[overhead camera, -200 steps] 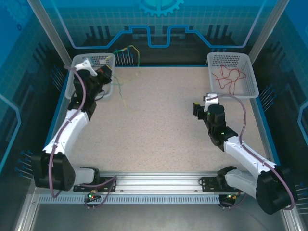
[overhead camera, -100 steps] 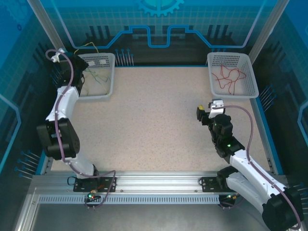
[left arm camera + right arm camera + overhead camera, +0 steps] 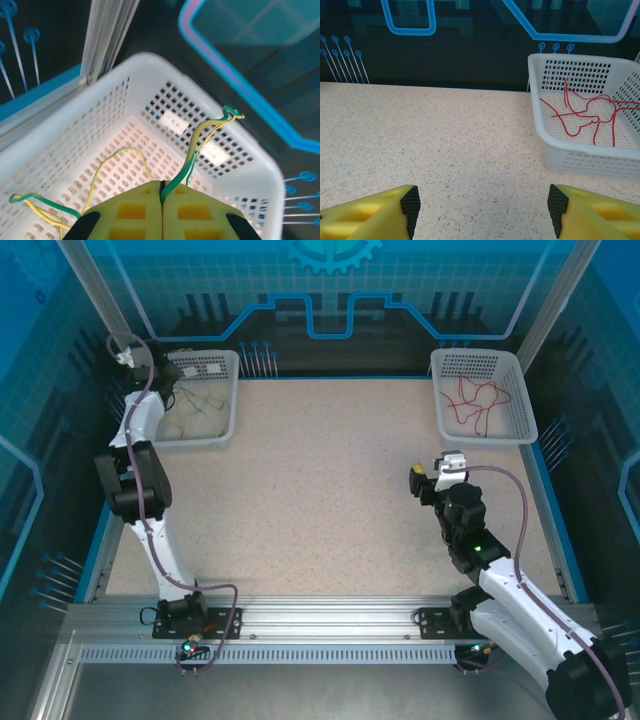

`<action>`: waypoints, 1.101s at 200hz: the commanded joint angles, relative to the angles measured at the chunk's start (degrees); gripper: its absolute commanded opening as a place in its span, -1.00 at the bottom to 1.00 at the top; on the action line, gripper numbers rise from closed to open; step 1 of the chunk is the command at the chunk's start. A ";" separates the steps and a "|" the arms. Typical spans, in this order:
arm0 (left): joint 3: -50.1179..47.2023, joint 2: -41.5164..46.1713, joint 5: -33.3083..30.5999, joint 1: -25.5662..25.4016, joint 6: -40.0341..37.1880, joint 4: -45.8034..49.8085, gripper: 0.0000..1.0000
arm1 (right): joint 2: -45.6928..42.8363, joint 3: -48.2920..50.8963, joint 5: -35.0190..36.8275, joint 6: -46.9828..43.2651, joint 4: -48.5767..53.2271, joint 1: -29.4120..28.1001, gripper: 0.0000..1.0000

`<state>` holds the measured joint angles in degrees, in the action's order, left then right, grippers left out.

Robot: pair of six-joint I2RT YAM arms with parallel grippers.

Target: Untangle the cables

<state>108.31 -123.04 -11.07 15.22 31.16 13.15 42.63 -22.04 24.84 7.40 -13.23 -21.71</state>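
From above, the left arm (image 3: 140, 470) reaches far back to the left basket (image 3: 190, 442) in the corner. Thin green and yellow cables (image 3: 195, 405) lie inside it. The red cables (image 3: 480, 400) lie by themselves in the right basket (image 3: 475, 352). The right claw (image 3: 416, 485) hangs over the speckled surface (image 3: 320, 500), well apart from both baskets.

In the left wrist view, the left claw (image 3: 162, 189) is pressed together on the held cable (image 3: 192, 155), which is green and yellow. It sticks up out of the claw, and its tip wiggles near the far wall of the basket. More green and yellow loops lie on the basket floor below.

In the right wrist view, the two tips of the right claw stand wide apart with nothing between them. The red cables sit in their basket ahead and to the right.

The step in hand looks like letting the held cable go. To do it well, the left claw should be over the middle of the basket before it opens, so no end flops over the rim. Then it should lift straight up and slowly, so the cable does not catch and come out again
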 commanded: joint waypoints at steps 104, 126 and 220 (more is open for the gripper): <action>2.06 -3.40 -1.37 -2.30 -4.11 8.53 0.05 | -0.81 0.09 -1.79 -0.61 -0.95 -0.60 0.44; 1.01 0.81 -3.06 -2.82 -5.38 8.03 0.25 | -0.41 -0.40 -2.28 -0.49 -0.94 -0.58 0.44; -21.81 30.34 -7.08 -4.04 -7.11 2.13 0.62 | 0.56 -1.42 -2.22 0.50 -1.88 -0.55 0.44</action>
<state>93.80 -98.85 -16.58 11.70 24.58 17.28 42.78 -21.76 22.90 7.44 -13.43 -21.71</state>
